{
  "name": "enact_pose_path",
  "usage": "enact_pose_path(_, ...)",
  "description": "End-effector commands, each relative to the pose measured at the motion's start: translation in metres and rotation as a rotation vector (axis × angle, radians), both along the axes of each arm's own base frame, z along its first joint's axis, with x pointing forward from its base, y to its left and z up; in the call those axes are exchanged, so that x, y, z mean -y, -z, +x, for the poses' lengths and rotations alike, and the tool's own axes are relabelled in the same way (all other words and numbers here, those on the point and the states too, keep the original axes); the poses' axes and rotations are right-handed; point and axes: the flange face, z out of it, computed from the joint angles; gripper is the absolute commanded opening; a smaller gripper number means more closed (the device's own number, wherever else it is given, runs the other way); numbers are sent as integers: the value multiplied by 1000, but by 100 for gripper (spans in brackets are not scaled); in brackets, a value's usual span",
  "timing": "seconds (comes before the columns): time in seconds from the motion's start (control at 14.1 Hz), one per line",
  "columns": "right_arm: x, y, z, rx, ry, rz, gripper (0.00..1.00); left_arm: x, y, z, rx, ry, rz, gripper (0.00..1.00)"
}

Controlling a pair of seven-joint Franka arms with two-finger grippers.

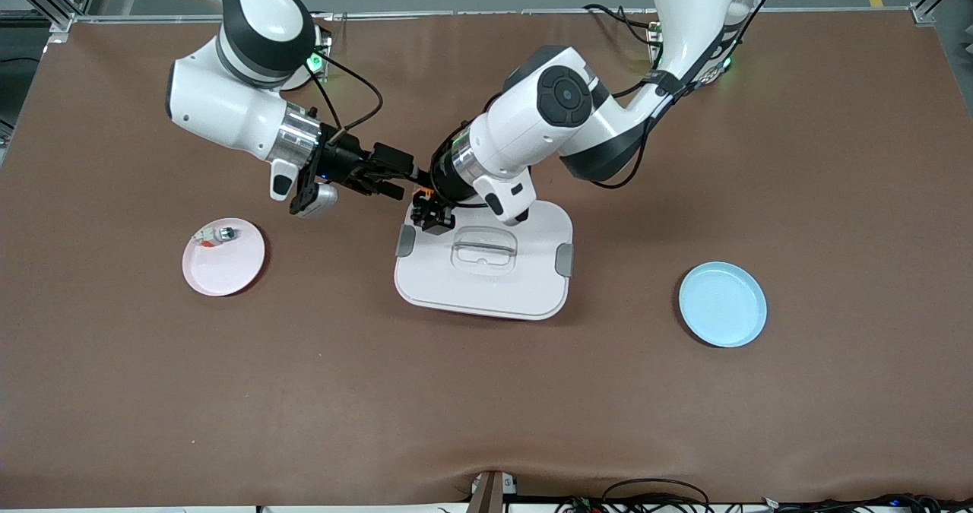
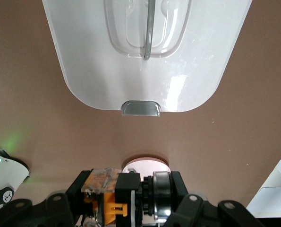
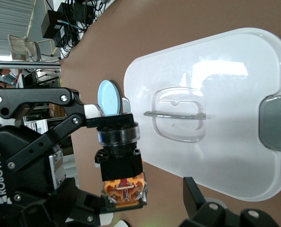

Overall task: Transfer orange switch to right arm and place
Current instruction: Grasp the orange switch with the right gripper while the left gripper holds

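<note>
The orange switch (image 1: 423,192) is a stubby black part with an orange end. My left gripper (image 1: 428,213) is shut on it and holds it in the air over the corner of the white lid (image 1: 486,285) toward the right arm's end. In the left wrist view the switch (image 2: 129,191) lies crosswise between the left gripper's (image 2: 131,205) fingers. My right gripper (image 1: 399,182) is level with the switch and open. In the right wrist view the switch's orange end (image 3: 123,189) sits between the spread jaws of the right gripper (image 3: 145,205), and one finger (image 3: 197,198) stands clear of it.
The white lid has grey side tabs and a clear handle (image 1: 484,248). A pink plate (image 1: 228,270) toward the right arm's end holds a small silvery-white item with a red bit (image 1: 217,234). A blue plate (image 1: 722,304) lies toward the left arm's end.
</note>
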Motion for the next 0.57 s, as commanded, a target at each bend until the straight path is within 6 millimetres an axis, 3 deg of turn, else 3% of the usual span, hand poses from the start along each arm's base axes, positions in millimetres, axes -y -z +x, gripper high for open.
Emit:
enact_pose_path(0.0, -12, 5, 4, 7, -3, 14, 100, 5, -6, 1, -11, -9, -28, 0)
enact_pose_path(0.43, -15, 10, 4, 15, -12, 5, 98, 4, -8, 1, -8, -9, -29, 0)
enact_pose_path(0.5, -15, 10, 4, 14, -13, 5, 80, 4, -8, 1, -8, -9, -29, 0)
